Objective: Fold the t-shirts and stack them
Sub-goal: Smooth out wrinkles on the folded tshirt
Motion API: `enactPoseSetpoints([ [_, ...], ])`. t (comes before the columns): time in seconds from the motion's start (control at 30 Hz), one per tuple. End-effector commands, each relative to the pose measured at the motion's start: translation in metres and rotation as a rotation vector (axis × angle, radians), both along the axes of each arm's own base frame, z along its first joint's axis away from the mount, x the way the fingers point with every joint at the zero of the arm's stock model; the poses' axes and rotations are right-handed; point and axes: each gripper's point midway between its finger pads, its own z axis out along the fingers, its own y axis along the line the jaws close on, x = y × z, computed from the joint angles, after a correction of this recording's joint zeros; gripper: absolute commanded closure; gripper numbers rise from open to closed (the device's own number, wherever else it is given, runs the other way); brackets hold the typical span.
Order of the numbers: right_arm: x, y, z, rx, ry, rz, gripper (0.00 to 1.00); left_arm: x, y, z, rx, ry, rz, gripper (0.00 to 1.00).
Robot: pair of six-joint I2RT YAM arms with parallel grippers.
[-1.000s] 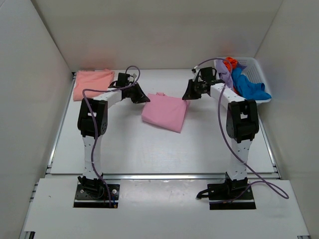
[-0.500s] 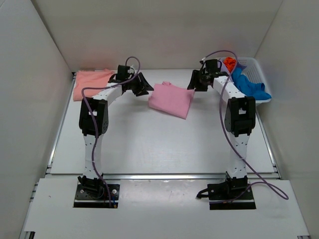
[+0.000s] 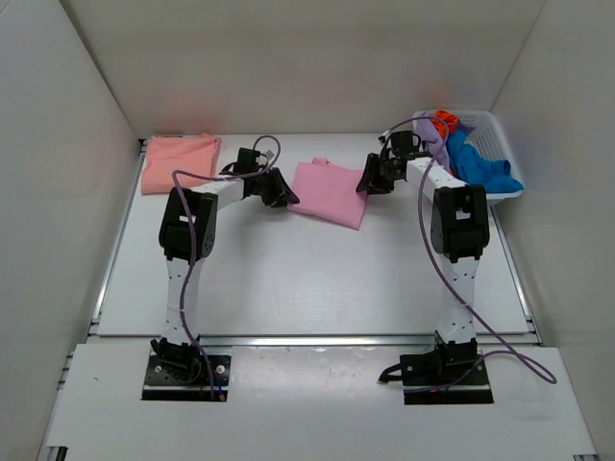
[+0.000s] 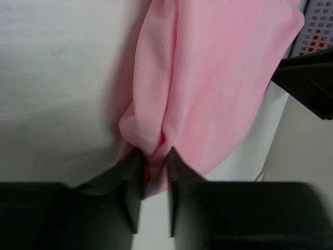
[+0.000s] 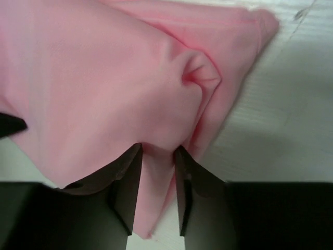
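top: overhead from near edge, whole table [image 3: 288,279] | both wrists: close-up, opposite sides of one pink t-shirt [image 3: 332,192]

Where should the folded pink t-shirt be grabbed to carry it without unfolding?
The pink t-shirt is likely best taken at its two opposite side edges, a gripper coming in from each side, pinching all layers. It is folded flat, so only edges offer a bite; the left gripper and right gripper pinch bunched cloth there.

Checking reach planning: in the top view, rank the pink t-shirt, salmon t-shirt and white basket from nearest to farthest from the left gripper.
1. pink t-shirt: mid-table, its edge pinched in the left gripper.
2. salmon t-shirt: far-left corner.
3. white basket: far-right corner.
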Motion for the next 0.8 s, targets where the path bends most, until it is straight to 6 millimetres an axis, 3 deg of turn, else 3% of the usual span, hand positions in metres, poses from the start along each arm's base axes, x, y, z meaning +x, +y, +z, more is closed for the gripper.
enactPoseSetpoints([
  [0.0,-0.005,0.022,-0.003,0.040,0.013,0.061,0.74,-0.019,-0.017,-0.001,-0.050,0.011,-0.062,0.75],
  [0.03,-0.011,0.025,-0.005,0.042,0.030,0.070,0.79,-0.026,-0.013,-0.003,-0.044,0.019,-0.066,0.84],
  [0.07,-0.015,0.030,-0.004,0.039,0.031,0.082,0.92,-0.032,-0.014,0.004,-0.051,0.015,-0.074,0.89],
  [0.1,-0.024,0.035,-0.003,0.043,0.044,0.095,1.00,-0.044,-0.009,-0.003,-0.036,0.032,-0.082,0.96],
  [0.17,-0.046,0.036,-0.010,0.046,0.079,0.115,1.00,-0.072,0.002,0.002,-0.011,0.032,-0.092,1.00],
  [0.2,-0.052,0.041,0.001,0.064,0.067,0.131,1.00,-0.082,0.003,0.000,-0.002,0.040,-0.100,1.00],
  [0.27,-0.087,0.047,-0.012,0.076,0.128,0.156,1.00,-0.116,0.021,0.001,0.068,0.046,-0.115,1.00],
  [0.3,-0.097,0.054,0.003,0.093,0.112,0.175,1.00,-0.125,0.021,0.013,0.078,0.017,-0.126,1.00],
  [0.33,-0.118,0.054,-0.007,0.092,0.152,0.184,1.00,-0.151,0.030,-0.002,0.114,0.059,-0.146,1.00],
  [0.37,-0.141,0.058,-0.009,0.090,0.174,0.205,1.00,-0.167,0.032,0.002,0.121,0.055,-0.157,1.00],
  [0.4,-0.152,0.064,-0.001,0.095,0.159,0.218,1.00,-0.180,0.028,0.011,0.116,0.038,-0.182,1.00],
  [0.47,-0.199,0.066,-0.014,0.086,0.223,0.240,1.00,-0.221,0.036,0.001,0.132,0.081,-0.204,1.00],
  [0.5,-0.208,0.073,-0.002,0.095,0.192,0.257,1.00,-0.230,0.031,0.014,0.124,0.047,-0.228,1.00],
  [0.53,-0.227,0.070,-0.012,0.090,0.228,0.247,1.00,-0.249,0.035,0.005,0.143,0.078,-0.240,1.00],
  [0.6,-0.263,0.070,-0.016,0.087,0.248,0.266,1.00,-0.272,0.037,0.011,0.137,0.056,-0.243,0.93],
  [0.73,-0.280,0.067,-0.012,0.122,0.222,0.263,1.00,-0.289,0.049,0.018,0.121,0.036,-0.197,0.78],
  [0.77,-0.281,0.064,-0.010,0.137,0.213,0.257,1.00,-0.289,0.055,0.020,0.113,0.024,-0.169,0.65],
])
